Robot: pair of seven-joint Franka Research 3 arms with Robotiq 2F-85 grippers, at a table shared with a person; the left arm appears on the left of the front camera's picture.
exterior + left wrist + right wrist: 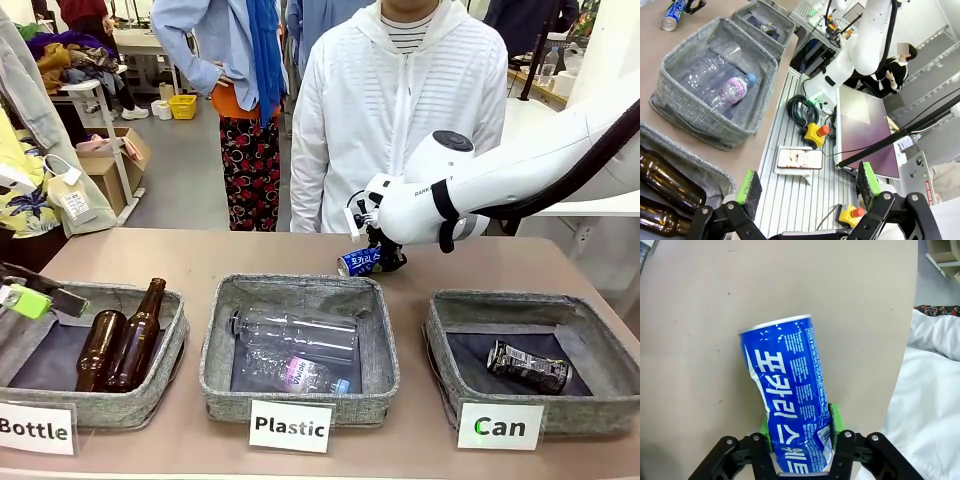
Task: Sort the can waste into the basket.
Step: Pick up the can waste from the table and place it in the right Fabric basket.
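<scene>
Blue can [359,262] is clamped at its lower end between the green pads [836,418] of the right gripper [379,256], at or just above the desk [200,255] behind the Plastic basket [215,345]; contact with the desk cannot be told. In the right wrist view the can's long axis runs along the fingers and slightly tilted, silver rim pointing away from the gripper; the body is dented. In the front view it lies near horizontal, rim toward picture left. The Can basket [445,345] sits nearer the robot and toward its right from the held can, with the Plastic basket's far right corner between them. The black can [528,365] already lies inside on the dark lining. Judgement: carry leg of the second can; the move needs a lift clear of the basket rim, then travel back and right before release over the free part of the lining. Left gripper [807,187] is wide apart, holding nothing, over the Bottle basket [715,180] with brown bottles [665,182], well apart from the cans; the right arm is the nearer.
</scene>
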